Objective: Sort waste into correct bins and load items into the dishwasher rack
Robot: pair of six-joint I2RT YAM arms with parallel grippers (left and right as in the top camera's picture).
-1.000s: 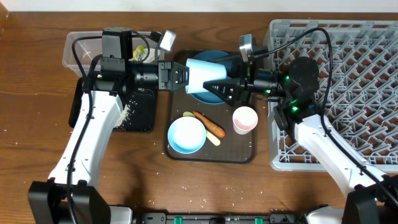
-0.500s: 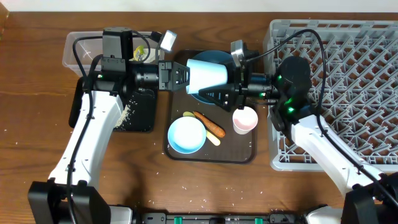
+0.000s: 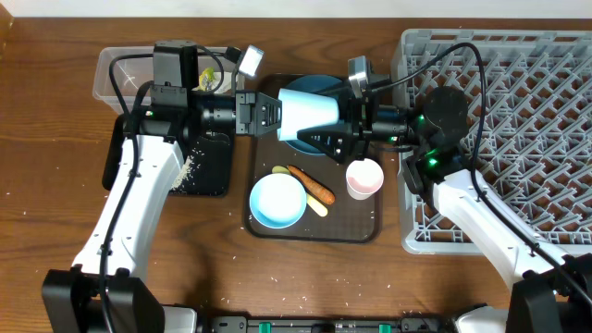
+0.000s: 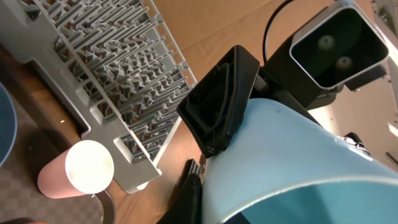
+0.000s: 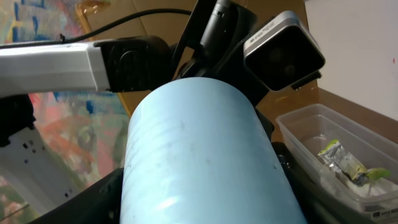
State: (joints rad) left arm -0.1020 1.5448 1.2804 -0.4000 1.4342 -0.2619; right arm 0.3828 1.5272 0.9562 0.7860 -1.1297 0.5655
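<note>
The blue cup (image 3: 310, 113) hangs on its side above the blue plate (image 3: 305, 148), between both grippers. My left gripper (image 3: 265, 113) is shut on its rim end; the cup fills the lower right of the left wrist view (image 4: 292, 162). My right gripper (image 3: 335, 137) is starting to close on the cup's body, its open fingers on both sides (image 5: 199, 155). The white bowl (image 3: 277, 201), pink-and-white cup (image 3: 364, 178), carrot piece (image 3: 313, 185) and pale yellow spoon (image 3: 317, 207) lie on the brown tray (image 3: 361, 224). The wrapper (image 3: 208, 77) lies in the clear tub (image 3: 109, 74). Rice (image 3: 183, 171) lies on the black tray (image 3: 211, 171).
The grey dishwasher rack (image 3: 518, 111) fills the right side, and it shows behind the pink cup (image 4: 78, 168) in the left wrist view (image 4: 112, 68). The clear tub with the wrapper shows in the right wrist view (image 5: 336, 146). Loose rice grains dot the table's front edge (image 3: 277, 276).
My right gripper barely moved and already had the blue cup's body between its open fingers. The left arm and the cup stayed in place.
</note>
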